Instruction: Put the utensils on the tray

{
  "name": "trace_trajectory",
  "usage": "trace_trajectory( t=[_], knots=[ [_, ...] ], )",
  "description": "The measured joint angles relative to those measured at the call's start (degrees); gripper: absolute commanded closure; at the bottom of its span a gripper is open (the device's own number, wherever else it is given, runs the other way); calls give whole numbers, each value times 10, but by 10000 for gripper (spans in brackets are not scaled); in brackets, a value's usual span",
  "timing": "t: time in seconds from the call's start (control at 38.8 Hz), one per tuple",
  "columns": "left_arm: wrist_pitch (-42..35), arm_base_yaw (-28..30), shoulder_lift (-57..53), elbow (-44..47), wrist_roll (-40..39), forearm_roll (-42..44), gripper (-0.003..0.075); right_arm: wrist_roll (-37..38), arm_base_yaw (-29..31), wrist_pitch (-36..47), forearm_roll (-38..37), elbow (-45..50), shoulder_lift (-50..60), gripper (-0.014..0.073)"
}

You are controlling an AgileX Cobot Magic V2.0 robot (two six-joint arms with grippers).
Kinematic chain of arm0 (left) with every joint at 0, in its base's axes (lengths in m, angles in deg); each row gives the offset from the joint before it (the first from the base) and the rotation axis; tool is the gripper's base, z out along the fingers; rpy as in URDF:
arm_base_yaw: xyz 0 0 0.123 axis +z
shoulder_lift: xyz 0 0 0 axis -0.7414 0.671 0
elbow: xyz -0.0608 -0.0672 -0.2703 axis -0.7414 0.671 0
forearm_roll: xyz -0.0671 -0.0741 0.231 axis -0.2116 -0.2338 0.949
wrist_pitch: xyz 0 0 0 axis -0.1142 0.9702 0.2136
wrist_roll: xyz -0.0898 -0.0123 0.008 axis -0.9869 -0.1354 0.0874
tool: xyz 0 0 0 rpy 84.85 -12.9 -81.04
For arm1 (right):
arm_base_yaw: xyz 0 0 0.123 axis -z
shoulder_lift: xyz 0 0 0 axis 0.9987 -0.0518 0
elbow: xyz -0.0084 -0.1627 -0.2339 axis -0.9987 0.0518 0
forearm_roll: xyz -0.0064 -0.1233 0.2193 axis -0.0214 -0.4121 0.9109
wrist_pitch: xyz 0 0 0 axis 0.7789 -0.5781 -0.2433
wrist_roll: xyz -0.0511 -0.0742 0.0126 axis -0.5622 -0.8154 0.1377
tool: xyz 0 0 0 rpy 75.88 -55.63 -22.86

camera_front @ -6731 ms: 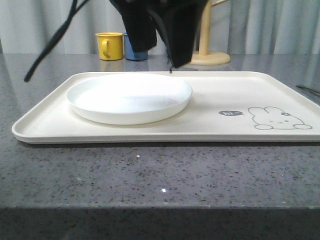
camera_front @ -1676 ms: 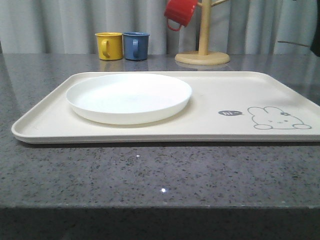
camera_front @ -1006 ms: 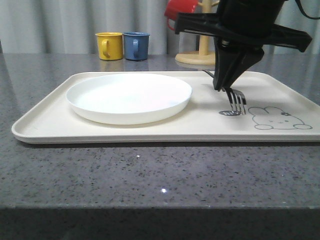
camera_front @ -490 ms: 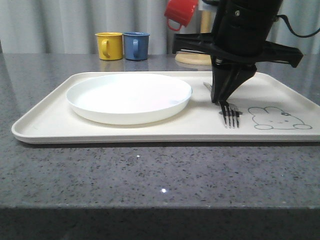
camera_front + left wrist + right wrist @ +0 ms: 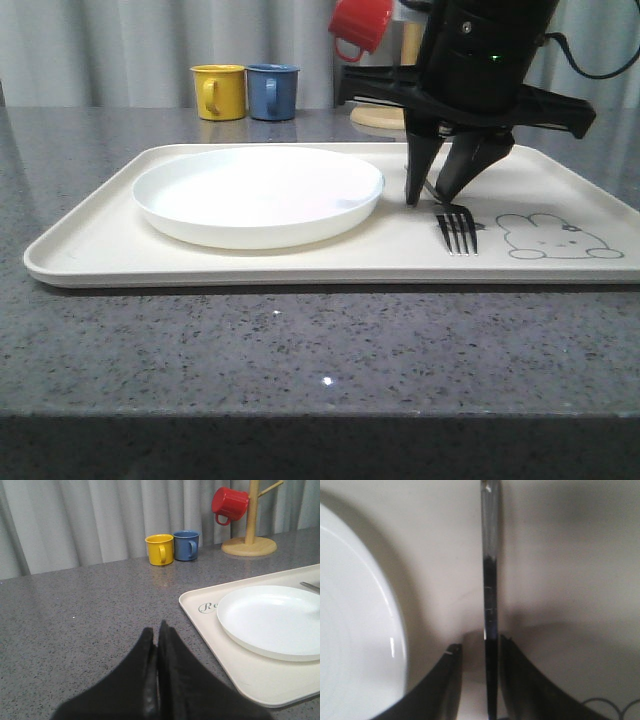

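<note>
The silver fork [image 5: 457, 230] lies flat on the cream tray [image 5: 300, 265], tines toward the front, beside the rabbit drawing. My right gripper [image 5: 432, 195] stands open just over its handle, one finger on each side. In the right wrist view the fork [image 5: 490, 580] runs between the spread fingers of the right gripper [image 5: 479, 644], close to one finger and apart from the other. The white plate [image 5: 258, 195] rests on the tray's left half. My left gripper [image 5: 156, 630] is shut and empty above the table, left of the tray [image 5: 200, 615] and plate [image 5: 270, 620].
A yellow mug [image 5: 220, 92] and a blue mug [image 5: 272, 92] stand at the back of the grey stone table. A red mug [image 5: 360, 25] hangs on a wooden stand [image 5: 249, 545] behind the tray. The table's front edge is near.
The right gripper brought the fork in, lowered it onto the tray right of the plate, and its jaws have now spread, leaving the fork lying flat.
</note>
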Motion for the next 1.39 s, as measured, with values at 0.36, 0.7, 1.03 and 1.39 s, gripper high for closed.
trace_trajectory(
  t=[0.36,0.7,1.03,1.39],
  knots=[
    [0,0,0,0,0,0,738,-109,15,-228,-100,-171,-4,228],
    [0,0,0,0,0,0,738,-231,142,-243,-87,-179,20,228],
    [0,0,0,0,0,0,738,-319,301,-244,-36,-56,43,256],
    [0,0,0,0,0,0,738,-361,345,-197,12,-23,26,256]
  ],
)
